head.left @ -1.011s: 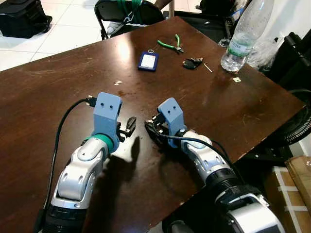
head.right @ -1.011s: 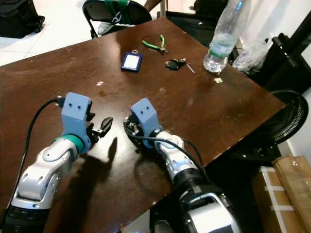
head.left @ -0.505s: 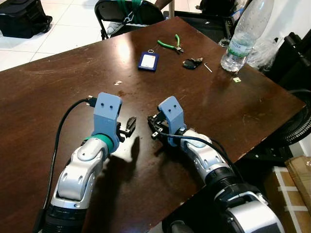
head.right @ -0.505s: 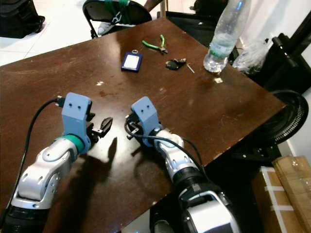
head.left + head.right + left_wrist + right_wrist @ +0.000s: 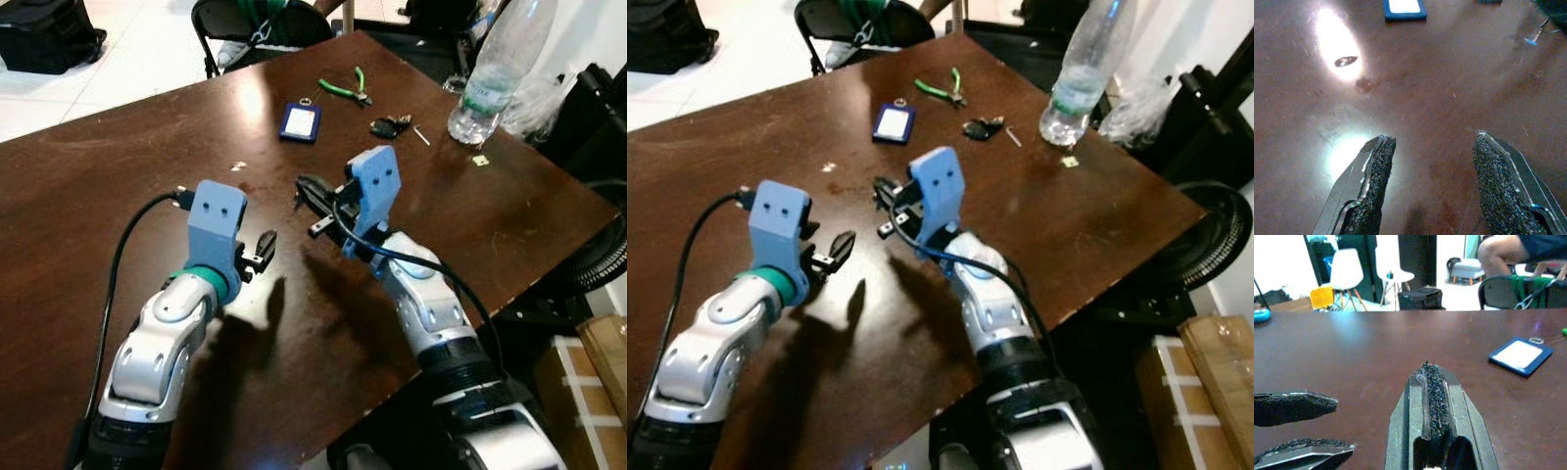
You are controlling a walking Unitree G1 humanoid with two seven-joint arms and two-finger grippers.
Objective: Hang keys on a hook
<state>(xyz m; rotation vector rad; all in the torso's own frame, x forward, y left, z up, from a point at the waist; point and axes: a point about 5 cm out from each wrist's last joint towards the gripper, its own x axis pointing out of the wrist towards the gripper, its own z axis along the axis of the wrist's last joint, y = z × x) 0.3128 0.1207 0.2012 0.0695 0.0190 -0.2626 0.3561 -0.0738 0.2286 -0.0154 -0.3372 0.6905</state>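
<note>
My right claw (image 5: 312,204) has lifted off the surface (image 5: 118,176) and swung up and farther out since a second ago; its arm now slants up, fingers pointing left, closed together, nothing between them. My left claw (image 5: 263,251) hasn't budged, low over the near middle of the surface, fingers (image 5: 1370,183) well apart in the wrist view, holding nothing. The keys (image 5: 389,126) lie on the far right part of the surface, well apart from both claws, just left of the plastic bottle (image 5: 490,70). Green-handled pliers (image 5: 345,90) sit beyond the keys, blue card tag (image 5: 299,121) to their left (ring on its far end). A seated person's leg (image 5: 1503,252) shows past the far edge, behind a black chair (image 5: 257,24).
</note>
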